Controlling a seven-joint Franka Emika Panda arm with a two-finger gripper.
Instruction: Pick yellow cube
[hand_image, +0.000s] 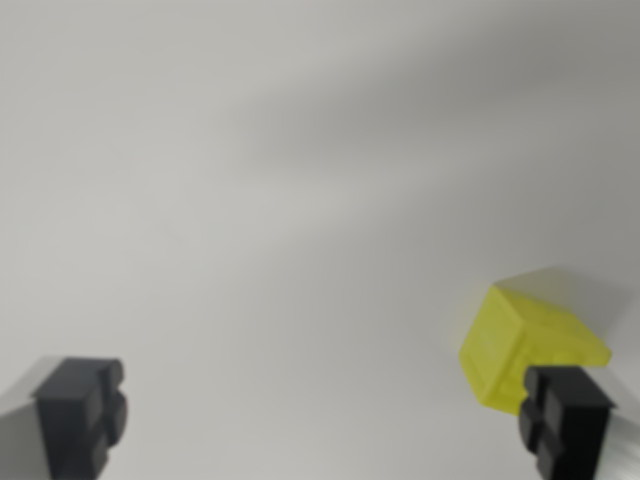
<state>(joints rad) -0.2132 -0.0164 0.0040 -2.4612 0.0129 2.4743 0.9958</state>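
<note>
A yellow cube lies on the white surface at the wrist view's lower right, slightly blurred and turned with one corner toward me. My gripper is open, with its two black fingertips at the bottom corners of the view. The right fingertip overlaps the cube's lower right part, so the cube sits by that finger rather than centred between the two. The left fingertip stands far from the cube, and nothing lies in the gap between the fingers.
A plain white tabletop fills the view, crossed by a soft grey shadow band running toward the upper right.
</note>
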